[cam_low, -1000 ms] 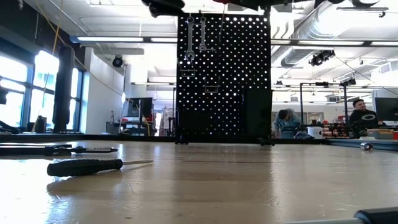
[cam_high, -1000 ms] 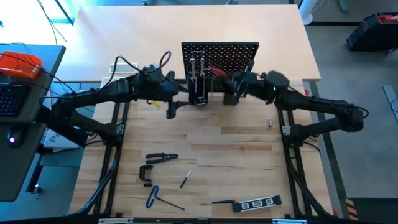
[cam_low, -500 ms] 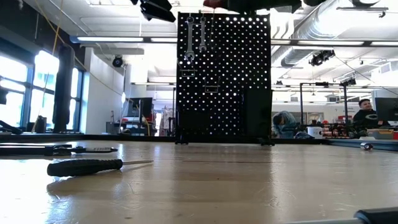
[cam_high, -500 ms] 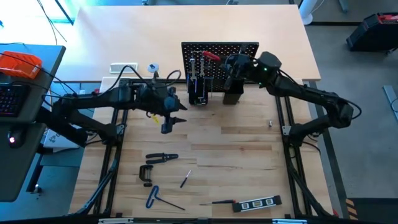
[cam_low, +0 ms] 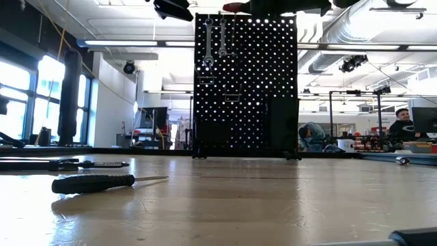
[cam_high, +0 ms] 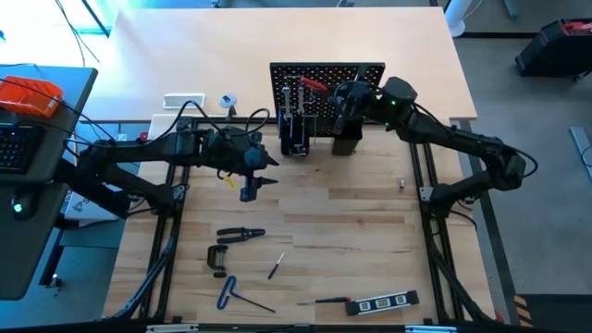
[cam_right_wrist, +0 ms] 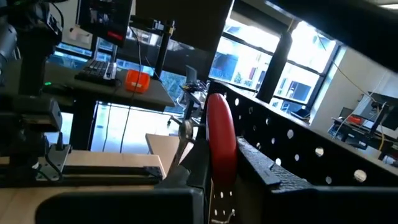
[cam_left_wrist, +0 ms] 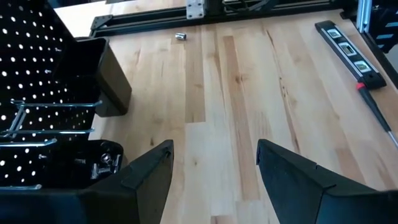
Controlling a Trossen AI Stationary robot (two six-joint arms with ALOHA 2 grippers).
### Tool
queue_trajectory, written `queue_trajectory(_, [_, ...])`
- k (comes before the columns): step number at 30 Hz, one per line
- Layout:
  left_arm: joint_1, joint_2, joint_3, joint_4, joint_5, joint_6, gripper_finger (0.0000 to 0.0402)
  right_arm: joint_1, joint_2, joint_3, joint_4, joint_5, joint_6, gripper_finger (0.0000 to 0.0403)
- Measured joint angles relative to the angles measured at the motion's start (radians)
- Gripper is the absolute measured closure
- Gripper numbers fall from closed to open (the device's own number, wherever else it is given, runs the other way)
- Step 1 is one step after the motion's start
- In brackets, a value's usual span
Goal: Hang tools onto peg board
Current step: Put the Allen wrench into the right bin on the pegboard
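The black peg board (cam_high: pixel 328 83) stands upright at the table's far middle, with two silver wrenches (cam_low: pixel 214 41) hanging on it and black holder boxes (cam_high: pixel 296 139) at its base. My right gripper (cam_high: pixel 339 94) is at the board's top edge, shut on a red-handled tool (cam_high: pixel 314 85). My left gripper (cam_high: pixel 250 178) is open and empty above the table, on the near left of the board. Pliers (cam_high: pixel 240 234), a C-clamp (cam_high: pixel 218 258), a blue hex key (cam_high: pixel 231 294), a small screwdriver (cam_high: pixel 276 267) and a level (cam_high: pixel 388 302) lie on the table. My right gripper pinches the tool's red handle (cam_right_wrist: pixel 219 180) between its two fingers. The handle's free end sticks out past the fingertips, beside the peg board's top edge (cam_right_wrist: pixel 280 165). The tool is lifted clear of the table. I cannot tell whether it touches the board.
A white tray (cam_high: pixel 185 100) and a small round thing (cam_high: pixel 227 101) lie left of the board. A small bolt (cam_high: pixel 402 183) lies at the right. A thin screwdriver (cam_high: pixel 328 301) lies beside the level. The table's middle (cam_high: pixel 351 213) is bare wood. People sit in the room behind (cam_low: pixel 399 123).
My right gripper has carried the red-handled tool up and toward the far edge, from in front of the board to its top edge. My left gripper has drawn back from the board toward the near edge. The left has kept nearly still and the right has moved slowly in the last half second.
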Motion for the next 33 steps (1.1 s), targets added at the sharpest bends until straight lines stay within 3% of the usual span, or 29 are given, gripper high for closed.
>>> queue_trajectory(6, [0.000,0.000,0.000,0.001,-0.003,-0.010,0.0179,-0.034,-0.002,-0.060,0.057,-0.085,-0.007,0.0366])
queue_trajectory(15, [-0.013,0.000,0.000,0.007,-0.003,-0.010,0.0179,-0.102,-0.006,-0.221,0.359,-0.196,0.056,0.0366])
queue_trajectory(33, [-0.013,0.000,0.000,0.047,-0.003,-0.010,0.0179,-0.144,0.123,-0.230,0.395,-0.250,0.084,0.0367])
